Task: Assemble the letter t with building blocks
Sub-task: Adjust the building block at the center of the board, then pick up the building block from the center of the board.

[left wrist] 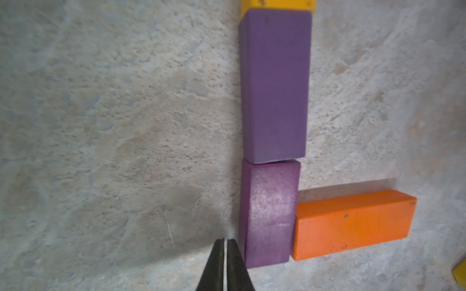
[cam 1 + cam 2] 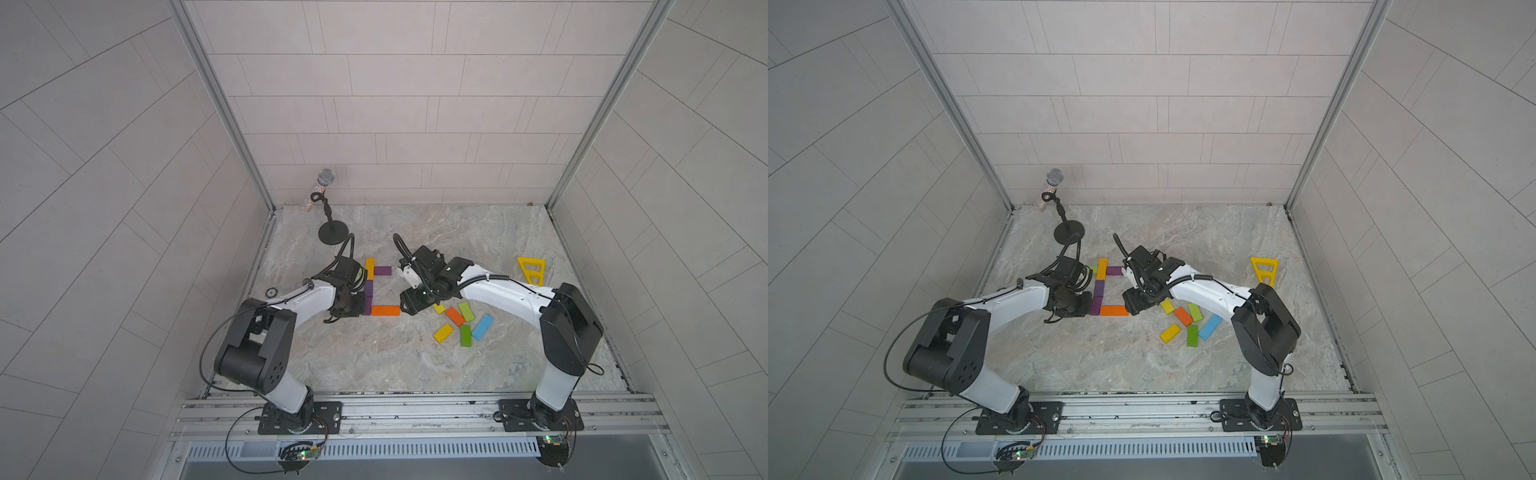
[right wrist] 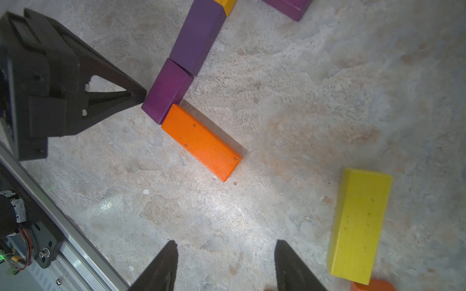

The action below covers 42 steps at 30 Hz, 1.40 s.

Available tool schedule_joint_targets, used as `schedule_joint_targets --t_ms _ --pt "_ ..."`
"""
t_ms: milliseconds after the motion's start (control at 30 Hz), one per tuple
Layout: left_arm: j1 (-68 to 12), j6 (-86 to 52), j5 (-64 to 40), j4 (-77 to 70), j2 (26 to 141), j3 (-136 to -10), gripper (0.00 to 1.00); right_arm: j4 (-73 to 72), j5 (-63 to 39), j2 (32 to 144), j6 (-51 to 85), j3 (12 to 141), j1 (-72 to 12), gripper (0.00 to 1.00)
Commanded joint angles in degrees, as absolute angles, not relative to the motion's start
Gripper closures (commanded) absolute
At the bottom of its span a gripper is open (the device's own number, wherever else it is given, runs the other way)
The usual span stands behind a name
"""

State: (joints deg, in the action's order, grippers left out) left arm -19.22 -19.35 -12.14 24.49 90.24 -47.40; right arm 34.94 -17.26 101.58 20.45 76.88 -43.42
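Building blocks lie in a row on the table: a yellow one (image 2: pixel 369 268), then two purple ones (image 1: pixel 274 85) (image 1: pixel 268 214). An orange block (image 2: pixel 385 310) branches right from the near end, and a purple one (image 2: pixel 382 271) branches right near the far end. My left gripper (image 1: pixel 225 241) is shut and empty, its tips beside the near purple block on the side away from the orange one. The right gripper (image 3: pixel 225 245) stands open over bare table, short of the orange block (image 3: pixel 201 142). A loose yellow block (image 3: pixel 359 224) lies beside it.
Several loose blocks sit at centre right, among them orange (image 2: pixel 455 316), lime (image 2: pixel 466 311) and light blue (image 2: pixel 482 326). A yellow triangular frame (image 2: pixel 532 270) stands far right. A microphone stand (image 2: pixel 333 232) is at the back left, and a small ring (image 2: pixel 272 291) lies near the left wall.
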Motion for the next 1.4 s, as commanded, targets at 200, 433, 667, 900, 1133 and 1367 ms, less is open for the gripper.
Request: schedule_joint_targets --t_ms 200,433,667,900,1133,1367 --pt "-19.8 -20.1 -10.6 23.5 90.7 -47.1 0.86 35.5 -17.8 101.2 20.5 76.3 -43.2 0.36" --pt "-19.8 -20.1 -9.4 24.4 90.7 -47.4 0.85 35.8 -18.3 101.4 20.3 76.3 -43.0 0.35" --pt "-19.6 -19.5 -7.1 27.5 88.7 -49.2 0.79 38.0 -16.5 101.4 18.6 77.2 -41.9 0.35" --pt "-13.0 -17.4 -12.7 31.1 75.7 -50.1 0.56 41.5 -13.6 97.1 15.2 74.7 -34.1 0.36" --pt "-5.8 -17.1 -29.7 26.3 64.7 -42.7 0.26 40.9 -10.8 100.7 10.4 72.7 -33.2 0.36" --pt "-5.6 -18.1 -33.6 22.9 63.8 -39.1 0.00 36.5 -11.3 101.8 11.1 70.8 -33.2 0.37"
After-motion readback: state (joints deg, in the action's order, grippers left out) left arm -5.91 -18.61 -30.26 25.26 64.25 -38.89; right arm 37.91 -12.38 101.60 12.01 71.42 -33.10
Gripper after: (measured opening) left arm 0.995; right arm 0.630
